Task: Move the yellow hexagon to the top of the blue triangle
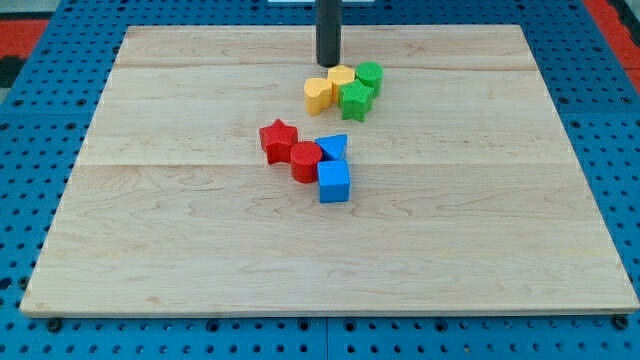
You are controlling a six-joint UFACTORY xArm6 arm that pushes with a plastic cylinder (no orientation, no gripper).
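The yellow hexagon (342,77) sits in a cluster near the view's top centre, touching a yellow heart-like block (318,95) on its left, a green star (355,99) below it and a green cylinder (369,75) on its right. The blue triangle (333,148) lies lower, mid-board, next to a red cylinder (306,161). My tip (328,65) is at the end of the dark rod, just above and left of the yellow hexagon, close to it.
A red star (278,139) lies left of the red cylinder. A blue cube (334,182) sits just below the blue triangle. The wooden board (150,250) is edged by a blue pegboard surround.
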